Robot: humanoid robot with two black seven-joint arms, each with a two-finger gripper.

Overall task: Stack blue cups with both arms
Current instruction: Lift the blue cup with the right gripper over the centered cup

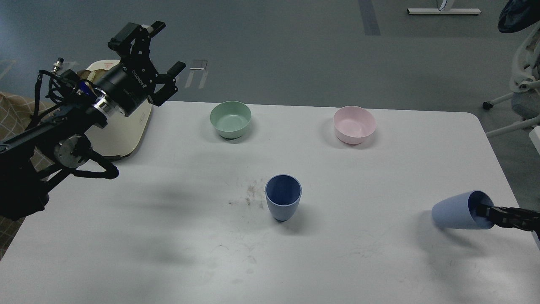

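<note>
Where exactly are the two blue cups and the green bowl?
Upright blue cup (283,202), head view: on its outer wall.
Tilted blue cup (455,213), head view: on its side wall, by the right end effector.
Green bowl (230,120), head view: on its inner wall.

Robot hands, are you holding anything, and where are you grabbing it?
The right gripper holds the tipped blue cup by its rim, one finger inside. The left gripper is open, holding nothing.

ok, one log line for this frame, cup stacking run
stage: cups unstacked | left gripper: open, raised, empty | right gripper: gripping rim of tilted cup | upright cup: mid-table | green bowl, pink bowl: far side
</note>
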